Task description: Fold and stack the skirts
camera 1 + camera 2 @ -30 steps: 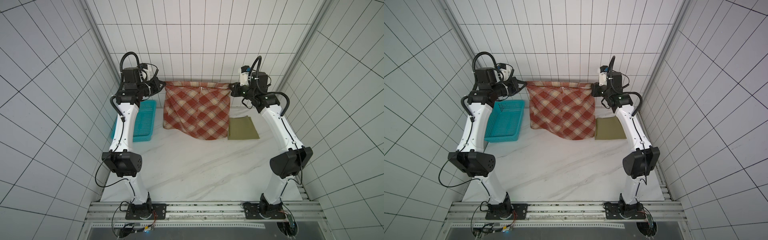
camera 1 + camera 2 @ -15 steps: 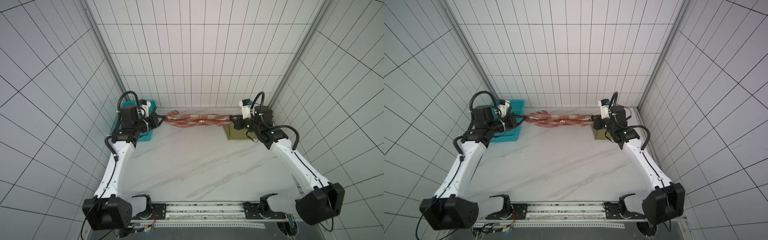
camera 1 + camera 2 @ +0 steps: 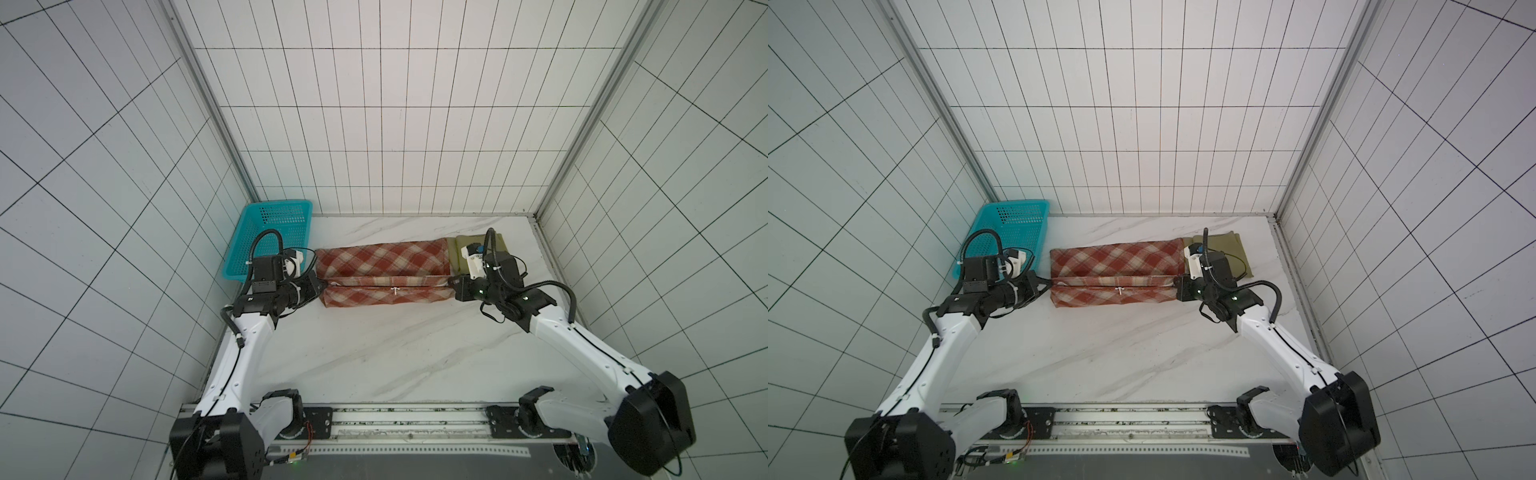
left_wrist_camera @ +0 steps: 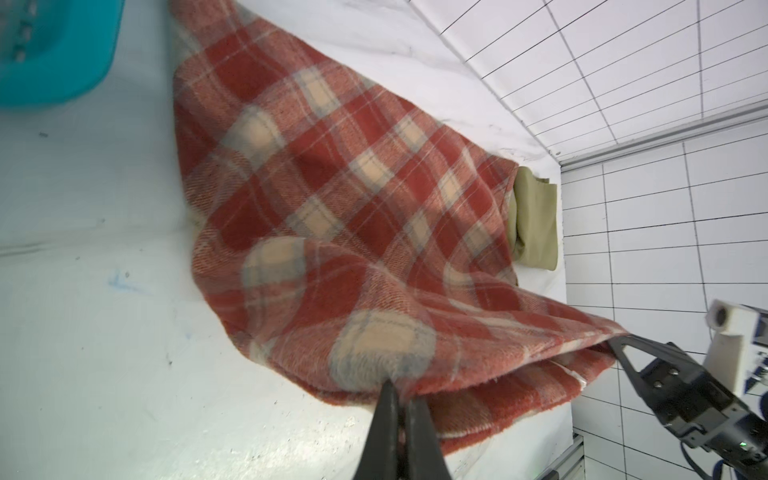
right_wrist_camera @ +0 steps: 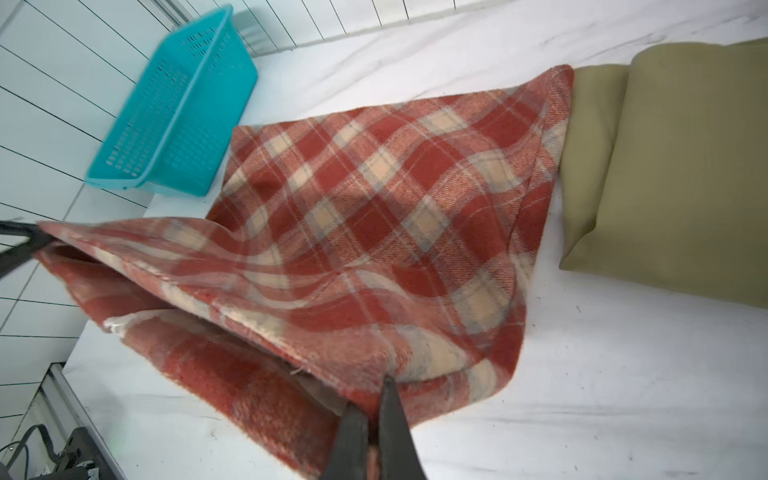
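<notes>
Now, one second on. The desk (image 3: 374, 353) carries everything. The plaid skirt (image 3: 380, 259) hung spread in the air between my raised arms a second ago. Its far part now lies across the back of the desk, the near edge still held up. The edge I hold is drawn toward the front, with a lower layer showing beneath it. The teal basket (image 3: 286, 232) sits at the back left as before, near the skirt's left end. The khaki skirt (image 3: 455, 257) lies folded at the back right, unmoved, with the plaid's right end against it. Left jaws: clenched on the plaid's left corner, low over the desk. Right jaws: clenched on its right corner. Both arms have dropped from high to low.
</notes>
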{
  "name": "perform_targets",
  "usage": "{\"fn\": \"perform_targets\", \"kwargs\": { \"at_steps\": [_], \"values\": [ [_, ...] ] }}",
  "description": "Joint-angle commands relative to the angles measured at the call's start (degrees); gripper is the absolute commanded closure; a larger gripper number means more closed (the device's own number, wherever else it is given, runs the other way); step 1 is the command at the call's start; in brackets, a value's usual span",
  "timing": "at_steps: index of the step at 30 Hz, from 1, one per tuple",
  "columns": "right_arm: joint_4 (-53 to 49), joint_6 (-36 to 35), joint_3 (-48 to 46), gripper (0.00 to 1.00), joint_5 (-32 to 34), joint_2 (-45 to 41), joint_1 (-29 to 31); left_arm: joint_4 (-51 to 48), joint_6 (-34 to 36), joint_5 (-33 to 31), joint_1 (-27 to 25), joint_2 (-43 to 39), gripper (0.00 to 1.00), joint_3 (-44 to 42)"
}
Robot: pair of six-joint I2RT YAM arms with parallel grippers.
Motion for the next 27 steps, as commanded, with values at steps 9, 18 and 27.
{"fn": "perform_targets", "kwargs": {
  "at_steps": [9, 18, 27],
  "values": [
    [-7.8, -8.1, 37.0, 1.0, 7.7, 10.0, -7.0, 2.5, -2.1, -6.3, 3.2, 12.9, 1.0, 36.6],
    [-15.4, -8.5, 41.7, 1.0, 5.1, 3.5, -6.9, -2.6, -2.2, -2.6, 5.0, 8.1, 1.0, 42.9],
    [-20.4, -10.7, 45.6, 1.0, 8.1, 2.7, -7.0, -2.6, -3.7, -0.9, 5.1, 6.9, 1.0, 44.8]
  ]
}}
